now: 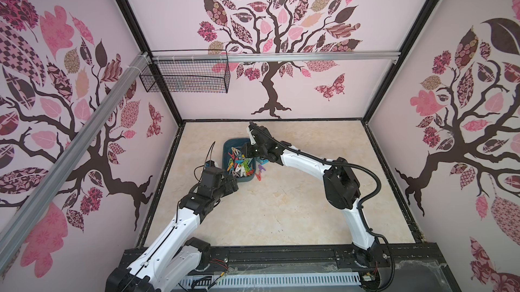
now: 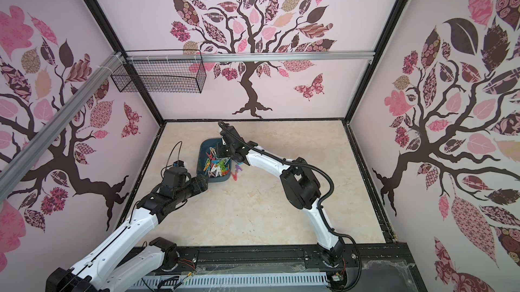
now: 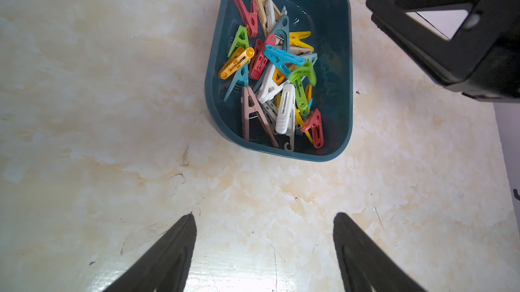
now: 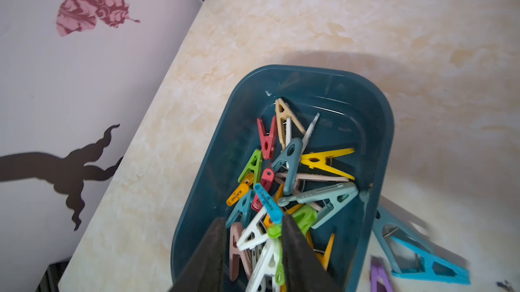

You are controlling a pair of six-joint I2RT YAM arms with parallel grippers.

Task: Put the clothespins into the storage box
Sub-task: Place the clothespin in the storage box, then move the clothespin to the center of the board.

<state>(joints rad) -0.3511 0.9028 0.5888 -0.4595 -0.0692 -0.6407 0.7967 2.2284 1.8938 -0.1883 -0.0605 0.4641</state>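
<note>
The dark teal storage box point(image 1: 225, 158) point(image 2: 200, 161) sits on the marble table, left of centre. Many mixed-colour clothespins point(image 1: 239, 164) point(image 3: 275, 74) point(image 4: 292, 169) are piled inside it. My right gripper point(image 1: 246, 152) point(image 4: 252, 219) hangs over the box, open, with nothing gripped between its fingers point(image 3: 439, 51). A green clothespin point(image 3: 304, 72) point(image 4: 302, 217) shows blurred on top of the pile just below them. Purple point(image 1: 261, 168) point(image 4: 378, 276), red point(image 1: 259, 176) and blue point(image 4: 422, 259) clothespins lie on the table beside the box's right wall. My left gripper point(image 1: 233, 185) point(image 3: 265, 216) is open and empty by the box's near end.
A black wire mesh basket point(image 1: 185, 75) hangs from the aluminium rail point(image 1: 309, 57) on the back wall, high at the left. Patterned walls close in the table on three sides. The arms' black base rail point(image 1: 281, 256) runs along the front edge.
</note>
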